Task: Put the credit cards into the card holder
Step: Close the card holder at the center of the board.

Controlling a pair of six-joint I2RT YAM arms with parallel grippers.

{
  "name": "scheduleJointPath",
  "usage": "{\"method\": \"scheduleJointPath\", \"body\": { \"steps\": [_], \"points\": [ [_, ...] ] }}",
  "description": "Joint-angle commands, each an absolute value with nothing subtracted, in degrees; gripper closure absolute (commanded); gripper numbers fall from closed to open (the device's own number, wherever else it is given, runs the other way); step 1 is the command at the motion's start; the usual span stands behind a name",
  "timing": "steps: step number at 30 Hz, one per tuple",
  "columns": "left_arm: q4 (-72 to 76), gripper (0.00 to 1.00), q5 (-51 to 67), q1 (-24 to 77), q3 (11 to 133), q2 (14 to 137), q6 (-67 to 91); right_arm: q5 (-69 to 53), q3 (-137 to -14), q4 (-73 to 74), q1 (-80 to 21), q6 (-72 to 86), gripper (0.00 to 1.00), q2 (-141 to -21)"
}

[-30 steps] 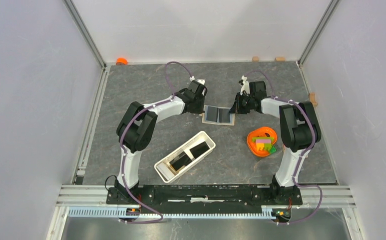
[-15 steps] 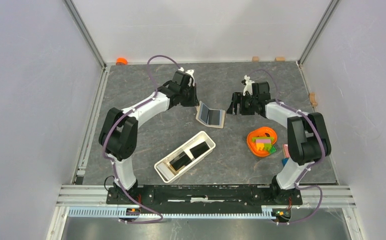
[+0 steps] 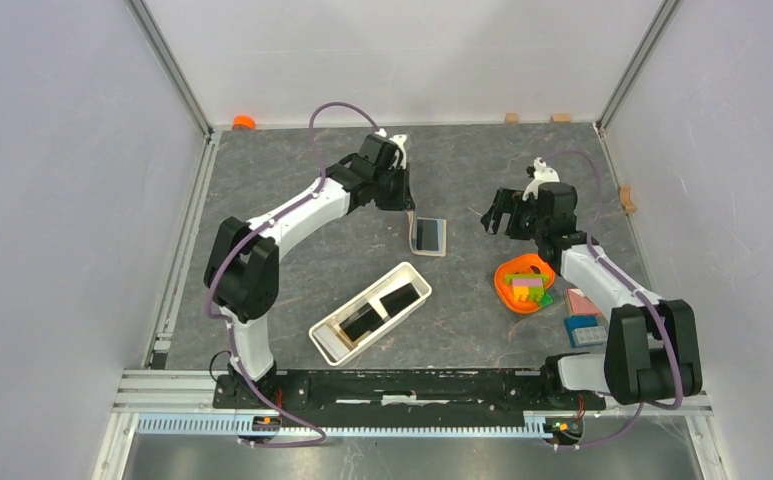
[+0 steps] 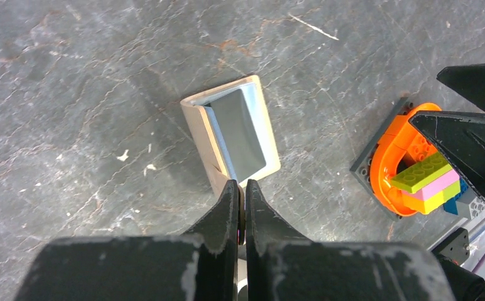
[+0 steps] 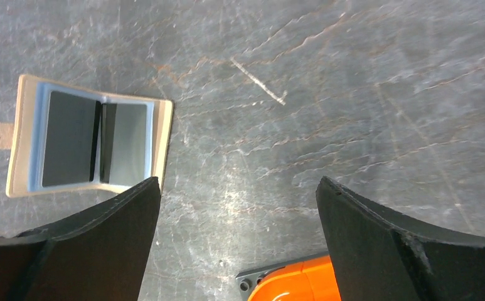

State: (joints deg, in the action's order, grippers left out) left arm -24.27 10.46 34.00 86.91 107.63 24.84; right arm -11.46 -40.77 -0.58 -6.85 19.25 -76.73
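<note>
Pinching the beige folder, left claw hides its flap edge; right claw gapes empty.

Grey marbled table bears the card holder, orange bowl (blocks inside), beige case.

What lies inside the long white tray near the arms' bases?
Two black cards lie in the white tray, one after the other along its length. The tray floor beneath them is covered, so anything under the cards cannot be seen.
</note>
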Motion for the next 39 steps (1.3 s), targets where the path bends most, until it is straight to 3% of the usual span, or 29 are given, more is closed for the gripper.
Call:
{"method": "scheduleJointPath", "body": {
  "steps": [1, 7, 13, 20, 27, 29, 34, 39],
  "points": [
    [-26.0, 0.98, 8.0, 35.9, 92.3, 109.3, 26.7, -0.7, -42.0, -0.4, -6.9, 18.4, 0.02, -72.9],
    [-30.5, 0.98, 5.5, 38.6, 99.0, 113.5, 25.8, 3.9, -36.2, -7.1, -6.7, 18.0, 0.02, -66.6],
    [-30.4, 0.98, 4.4, 41.3, 102.1, 118.9, 28.6, -7.8, -34.3, -10.0, -6.7, 16.5, 0.02, -67.7],
    [-23.0, 0.95, 9.3, 45.3, 102.8, 126.0, 34.3, -13.3, -32.2, -12.9, -6.6, 19.0, 0.02, -70.0],
    [-13.3, 0.88, 14.9, 46.3, 99.2, 129.3, 37.3, -10.7, -31.9, -11.5, -6.7, 19.3, 0.02, -69.6],
    [-11.9, 0.77, 16.4, 46.3, 99.4, 129.2, 36.4, -9.6, -32.0, -10.8, -6.6, 19.8, 0.02, -69.5],
    [-10.9, 0.32, 17.2, 46.2, 99.4, 123.7, 31.5, -9.4, -33.0, -8.7, -6.7, 20.0, 0.02, -69.4],
    [-15.0, 0.11, 17.6, 44.8, 97.2, 115.8, 25.9, -10.2, -33.7, -7.4, -6.6, 19.6, 0.02, -69.0]
  ]
}}
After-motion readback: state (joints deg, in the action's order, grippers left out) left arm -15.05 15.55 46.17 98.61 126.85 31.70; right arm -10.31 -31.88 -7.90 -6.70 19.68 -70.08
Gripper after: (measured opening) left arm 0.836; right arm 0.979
